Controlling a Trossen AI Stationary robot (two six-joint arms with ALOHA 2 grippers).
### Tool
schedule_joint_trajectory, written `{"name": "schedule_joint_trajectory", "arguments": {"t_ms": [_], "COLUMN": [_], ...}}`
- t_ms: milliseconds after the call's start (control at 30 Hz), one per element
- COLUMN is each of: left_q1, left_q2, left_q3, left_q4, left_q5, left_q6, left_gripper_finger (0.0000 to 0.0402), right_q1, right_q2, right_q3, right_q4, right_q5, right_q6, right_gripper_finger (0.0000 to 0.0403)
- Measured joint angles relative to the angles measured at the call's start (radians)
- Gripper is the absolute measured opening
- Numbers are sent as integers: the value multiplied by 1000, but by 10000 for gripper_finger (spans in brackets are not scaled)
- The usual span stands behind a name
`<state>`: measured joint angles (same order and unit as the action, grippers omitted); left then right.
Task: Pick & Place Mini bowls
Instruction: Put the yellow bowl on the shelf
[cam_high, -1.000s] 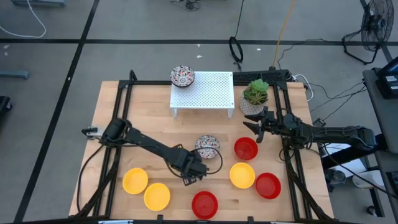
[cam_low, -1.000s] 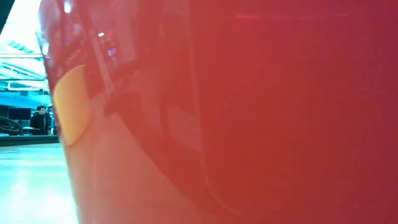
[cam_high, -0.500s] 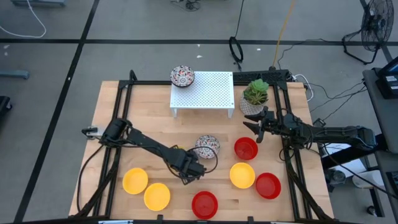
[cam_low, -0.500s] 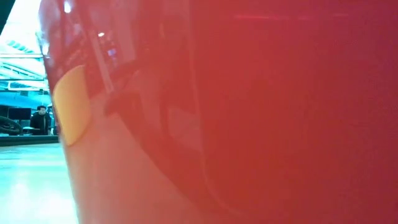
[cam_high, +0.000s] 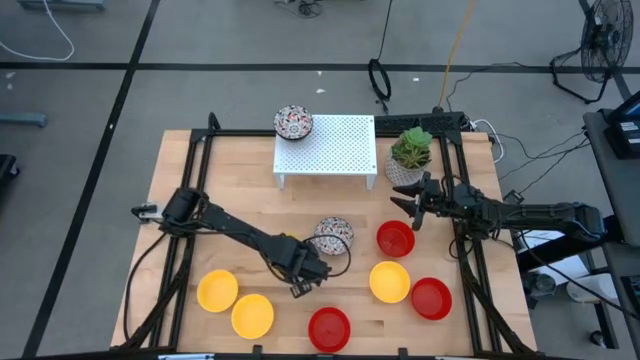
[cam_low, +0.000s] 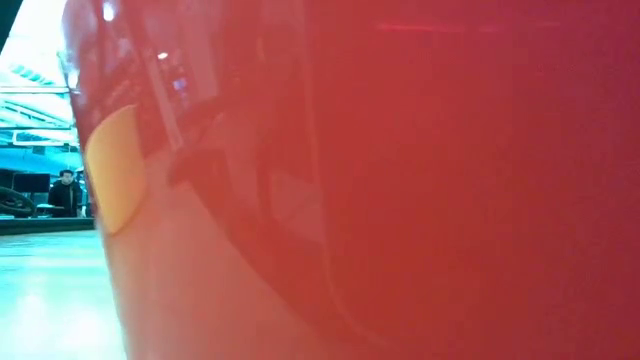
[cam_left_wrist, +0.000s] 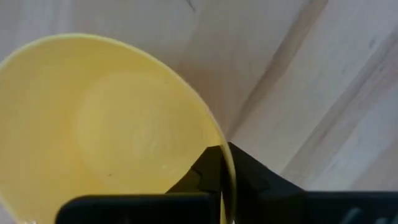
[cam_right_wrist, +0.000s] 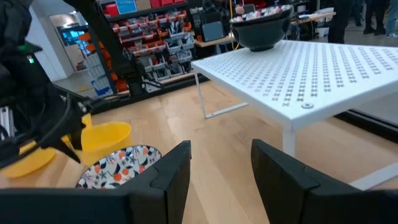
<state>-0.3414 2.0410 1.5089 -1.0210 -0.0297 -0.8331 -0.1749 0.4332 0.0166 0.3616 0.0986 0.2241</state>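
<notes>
Left gripper (cam_left_wrist: 222, 177) is clenched on the rim of a yellow mini bowl (cam_left_wrist: 93, 124), low centre of the high view beside the patterned bowl (cam_high: 333, 235). Best kept level and lifted clear. It has drifted slightly left since earlier. Right gripper (cam_right_wrist: 221, 165) waits spread open, centre right.

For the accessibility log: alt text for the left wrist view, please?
The left gripper is shut on the rim of a yellow mini bowl, one finger inside and one outside, with the pale wooden table behind it.
</notes>
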Motion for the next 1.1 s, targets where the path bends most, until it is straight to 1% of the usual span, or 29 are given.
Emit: {"name": "schedule_joint_trajectory", "arguments": {"t_ms": [133,200,300,433,600,700,800,1000,1100], "left_q1": [1,1,4,11,72,140,220,362,418], "left_q2": [-61,-106,-175,-257,-308,-310,-303,-300,-300], "left_q3": [4,10,23,34,34,34,34,34,34], "left_q4": [-1,-6,-2,7,94,182,248,323,350], "left_q5": [-52,-95,-185,-313,-400,-409,-372,-365,-346], "left_q6": [-7,-2,7,115,267,404,515,669,727], "left_gripper_finger": [12,7,11,8,11,14,6,16,10], "right_q1": [0,0,0,0,0,0,0,0,0], "right_q2": [0,0,0,0,1,3,6,6,8], "right_q3": [0,0,0,4,34,60,80,84,84], "right_q4": [-1,-1,10,28,20,15,-2,-43,-60], "right_q5": [0,0,0,-1,-12,-34,-54,-50,-50], "right_q6": [0,0,0,0,-24,-28,-31,-60,-61], "right_gripper_finger": [155,155,155,155,155,155,155,155,155]}}
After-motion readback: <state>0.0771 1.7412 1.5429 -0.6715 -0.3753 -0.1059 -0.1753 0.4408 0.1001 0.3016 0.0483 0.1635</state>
